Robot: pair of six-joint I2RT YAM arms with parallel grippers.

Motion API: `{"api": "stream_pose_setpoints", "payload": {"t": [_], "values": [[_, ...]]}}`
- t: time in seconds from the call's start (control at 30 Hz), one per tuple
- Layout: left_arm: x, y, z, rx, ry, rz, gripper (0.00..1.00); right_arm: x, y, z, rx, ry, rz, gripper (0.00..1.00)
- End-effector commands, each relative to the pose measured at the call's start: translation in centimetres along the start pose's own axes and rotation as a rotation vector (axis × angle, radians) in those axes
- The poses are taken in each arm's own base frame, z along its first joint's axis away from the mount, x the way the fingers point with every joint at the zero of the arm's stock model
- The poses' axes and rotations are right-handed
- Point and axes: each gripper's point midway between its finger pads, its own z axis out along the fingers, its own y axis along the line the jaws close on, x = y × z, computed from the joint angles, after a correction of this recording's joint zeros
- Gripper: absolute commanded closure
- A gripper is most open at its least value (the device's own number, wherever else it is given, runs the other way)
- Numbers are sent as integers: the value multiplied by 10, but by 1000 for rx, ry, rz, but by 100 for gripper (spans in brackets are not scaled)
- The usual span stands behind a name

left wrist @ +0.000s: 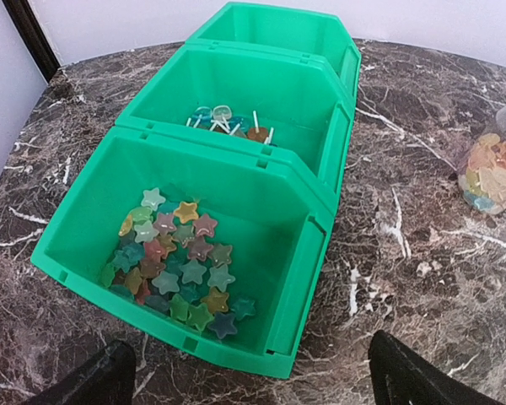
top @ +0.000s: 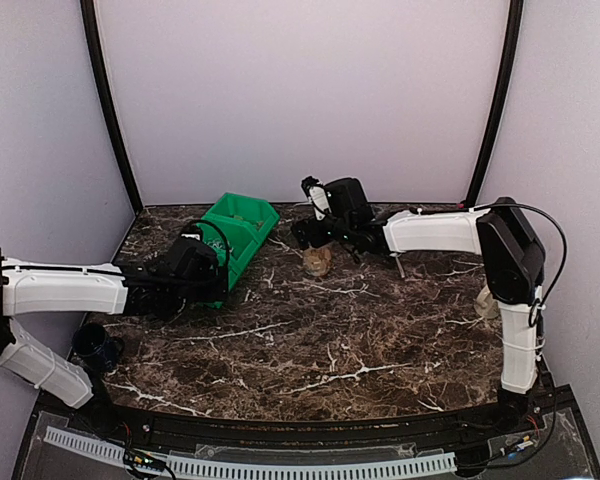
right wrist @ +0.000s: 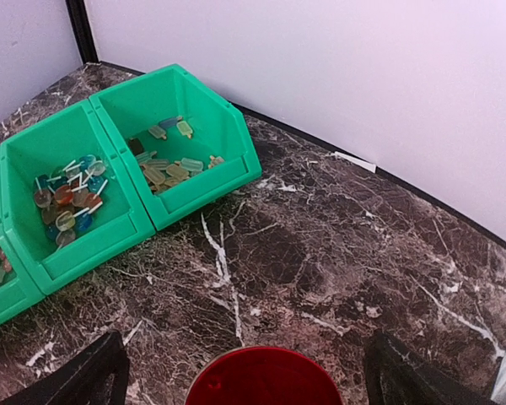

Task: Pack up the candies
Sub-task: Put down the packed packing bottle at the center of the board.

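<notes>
A clear jar (top: 317, 261) with a round red lid (right wrist: 266, 380) stands on the marble just right of the green bins (top: 242, 232). Through its wall show orange and gold candies (left wrist: 492, 173). My right gripper (top: 316, 234) hangs open above it; in the right wrist view the lid sits between the spread fingers (right wrist: 80, 375) with a gap on each side. My left gripper (left wrist: 253, 388) is open and holds nothing, just in front of the nearest bin (left wrist: 84, 268), which holds star-shaped candies (left wrist: 175, 263). Lollipops (left wrist: 228, 122) lie in the middle bin and flat pale candies (right wrist: 170, 166) in the far one.
A dark blue object (top: 98, 346) sits at the table's left edge beside the left arm. A pale object (top: 487, 300) stands by the right arm's upright link. Walls close in the back and both sides. Bare marble (top: 340, 340) lies in front of the bins and jar.
</notes>
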Motion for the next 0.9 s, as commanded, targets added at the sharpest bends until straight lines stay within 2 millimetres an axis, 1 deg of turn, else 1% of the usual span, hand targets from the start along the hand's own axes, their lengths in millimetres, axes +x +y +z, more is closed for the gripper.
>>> {"api": "stream_pose_setpoints", "payload": {"t": [0.0,0.13,0.27,0.3,0.37,0.4,0.47,0.5,0.53,0.63,0.73,0.87], "values": [[-3,0,-5,47,-26,6,1,-24,3,-19,9,-31,-34,3],[0,0,-9,79,-39,26,1,-31,-7,-48,35,-50,-27,3],[3,3,-14,94,-30,-9,1,-29,-19,-82,65,-60,-15,3],[7,5,-15,92,-8,-34,1,-30,-22,-93,76,-67,-12,3],[18,5,-16,98,46,-65,1,-27,-30,-109,103,-65,-9,3],[24,4,-15,103,68,-83,1,-20,-34,-117,116,-57,-11,3],[31,5,-13,100,94,-111,1,-17,-42,-131,149,-61,-9,3],[33,5,-12,94,97,-121,1,-16,-47,-142,166,-67,-10,3],[35,6,-10,86,99,-128,1,-11,-51,-148,185,-61,-11,3],[33,11,-4,40,98,-149,1,-9,-61,-167,222,-70,-9,3],[33,16,9,3,121,-181,1,-10,-68,-185,245,-84,-5,3],[31,14,27,12,134,-217,1,-9,-75,-200,272,-95,-6,3]]}}
